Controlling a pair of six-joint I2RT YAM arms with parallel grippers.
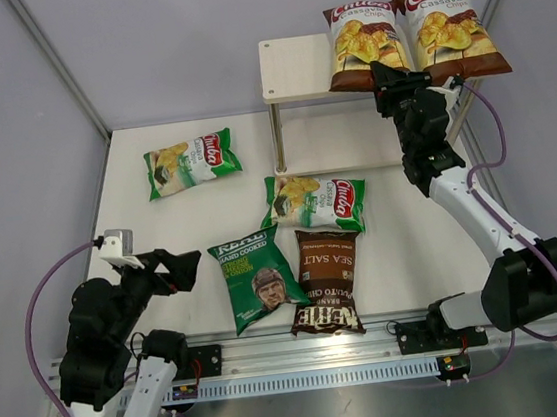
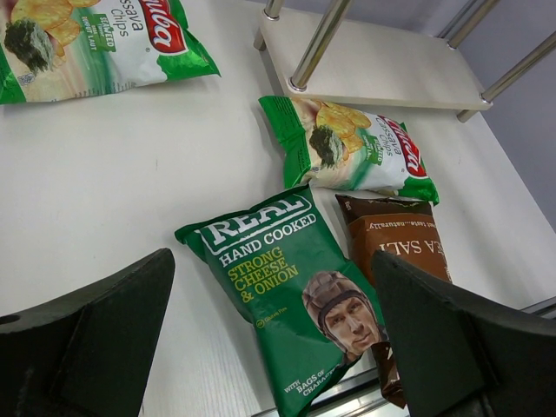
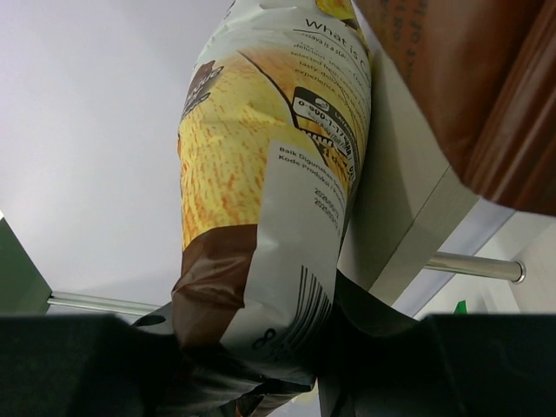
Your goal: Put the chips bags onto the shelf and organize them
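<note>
Now | top: right gripper (image 1: 390,78) pinches left brown Chuba bag (image 1: 365,43) by its lower edge, standing on shelf (image 1: 288,67) top board, right half | left wrist: left gripper (image 2: 271,343) wide, empty; REAL bag (image 2: 291,278) ahead, lengthwise toward worktop's (image 2: 130,174) near edge | right wrist: bag rises above fingers (image 3: 87,365)

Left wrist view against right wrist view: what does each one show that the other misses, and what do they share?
Only left wrist: the open left gripper, the REAL bag, the Kettle bag and two green Chuba bags lying on the table. Only right wrist: the right gripper pinching the bottom of a brown-and-white Chuba bag, a second brown bag beside it. Both: the shelf, its lower board and legs in one, a board edge and one leg in the other.
</note>
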